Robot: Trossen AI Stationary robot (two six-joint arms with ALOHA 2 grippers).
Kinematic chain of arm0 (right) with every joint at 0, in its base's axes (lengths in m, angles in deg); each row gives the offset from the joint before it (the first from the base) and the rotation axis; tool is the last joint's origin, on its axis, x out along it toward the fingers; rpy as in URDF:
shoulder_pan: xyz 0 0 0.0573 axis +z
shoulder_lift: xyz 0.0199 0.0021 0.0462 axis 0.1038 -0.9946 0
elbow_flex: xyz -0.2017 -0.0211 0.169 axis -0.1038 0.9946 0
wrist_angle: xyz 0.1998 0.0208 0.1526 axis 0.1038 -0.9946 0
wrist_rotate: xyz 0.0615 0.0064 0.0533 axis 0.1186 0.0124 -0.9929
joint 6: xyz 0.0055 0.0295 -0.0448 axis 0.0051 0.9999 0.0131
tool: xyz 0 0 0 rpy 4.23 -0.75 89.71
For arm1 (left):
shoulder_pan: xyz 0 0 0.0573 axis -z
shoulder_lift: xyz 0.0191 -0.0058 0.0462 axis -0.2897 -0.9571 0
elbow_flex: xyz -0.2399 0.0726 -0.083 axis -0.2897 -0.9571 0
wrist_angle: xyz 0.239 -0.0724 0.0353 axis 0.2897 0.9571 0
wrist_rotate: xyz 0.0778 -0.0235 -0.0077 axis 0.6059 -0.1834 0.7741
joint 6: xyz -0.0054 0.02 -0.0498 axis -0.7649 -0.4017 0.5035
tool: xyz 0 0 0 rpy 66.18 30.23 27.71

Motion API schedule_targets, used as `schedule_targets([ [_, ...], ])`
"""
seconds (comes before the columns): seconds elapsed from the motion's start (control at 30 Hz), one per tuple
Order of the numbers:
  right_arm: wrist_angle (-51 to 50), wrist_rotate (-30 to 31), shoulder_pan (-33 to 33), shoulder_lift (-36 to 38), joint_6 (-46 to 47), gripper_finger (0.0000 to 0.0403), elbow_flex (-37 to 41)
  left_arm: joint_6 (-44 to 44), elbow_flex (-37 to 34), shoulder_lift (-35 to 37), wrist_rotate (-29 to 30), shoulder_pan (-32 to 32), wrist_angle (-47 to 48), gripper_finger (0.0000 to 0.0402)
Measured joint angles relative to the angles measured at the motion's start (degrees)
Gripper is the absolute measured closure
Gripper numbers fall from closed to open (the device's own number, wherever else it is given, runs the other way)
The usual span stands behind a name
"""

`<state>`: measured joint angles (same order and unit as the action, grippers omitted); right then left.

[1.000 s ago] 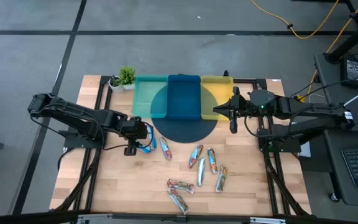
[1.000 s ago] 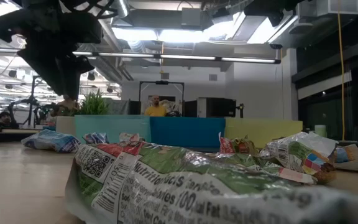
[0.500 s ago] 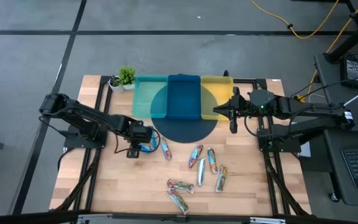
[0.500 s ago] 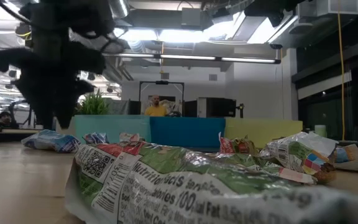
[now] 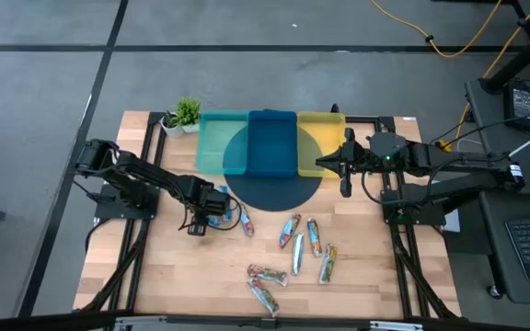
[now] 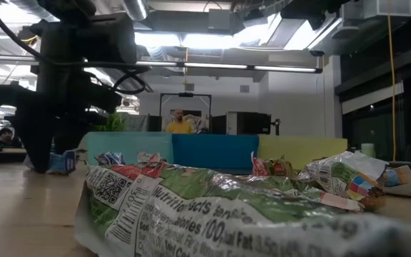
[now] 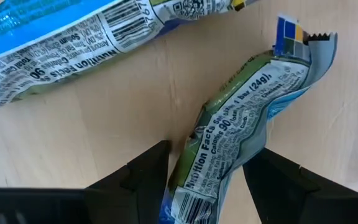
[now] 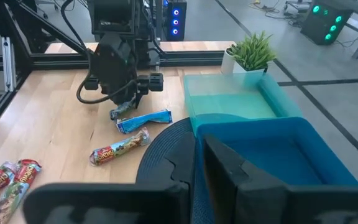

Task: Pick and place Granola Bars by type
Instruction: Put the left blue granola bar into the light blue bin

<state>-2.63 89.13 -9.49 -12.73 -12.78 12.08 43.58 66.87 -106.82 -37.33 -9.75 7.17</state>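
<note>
Two blue-wrapped granola bars lie on the wood table left of centre: one (image 7: 241, 118) runs between the fingers of my left gripper (image 7: 207, 155), the other (image 7: 61, 37) lies just beyond it. My left gripper (image 5: 208, 217) points straight down at table level, open, with a finger on each long side of the near bar. A multicoloured bar (image 5: 245, 221) lies beside them, and several more bars (image 5: 302, 241) are scattered at centre and near the front edge. My right gripper (image 5: 343, 167) is shut and hangs high over the trays. My left gripper comes from above, and its fingers (image 7: 148, 171) stand across the blue bar near one end (image 7: 197, 180), which lies flat on the table. Whether the fingers touch the wrapper, I cannot tell.
A teal tray (image 5: 212, 138), a blue tray (image 5: 272, 147) and a yellow tray (image 5: 322, 129) stand in a row at the far edge, partly on a dark round mat (image 5: 274, 193). A small potted plant (image 5: 182, 115) stands at the far left corner.
My left gripper has sunk from above the table down to the table top and tipped to point straight down. It has barely moved sideways, staying over the blue bars. The bars have stayed where they were.
</note>
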Motion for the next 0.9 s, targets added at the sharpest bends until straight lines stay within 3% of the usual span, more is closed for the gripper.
schedule_targets([
  [0.27, 0.02, 0.01, 0.00, 0.00, -0.01, 0.0369, 0.00, 0.87, -0.02, 0.00, -0.49, -0.02, -0.02, 0.0239],
  [0.43, 0.04, 0.00, 0.00, 0.00, 0.02, 0.0369, 0.00, 0.52, 0.19, -0.04, -1.50, -0.06, 0.42, 0.0298],
  [0.63, 0.04, 0.00, 0.02, 0.00, -0.01, 0.0369, 0.00, 0.31, 3.99, -0.28, -4.93, 0.73, 8.31, 0.0373],
  [0.9, 0.13, 0.00, 0.00, 0.00, -0.34, 0.0369, 0.02, -0.47, 12.17, 4.39, -1.08, 1.55, 16.68, 0.0364],
])
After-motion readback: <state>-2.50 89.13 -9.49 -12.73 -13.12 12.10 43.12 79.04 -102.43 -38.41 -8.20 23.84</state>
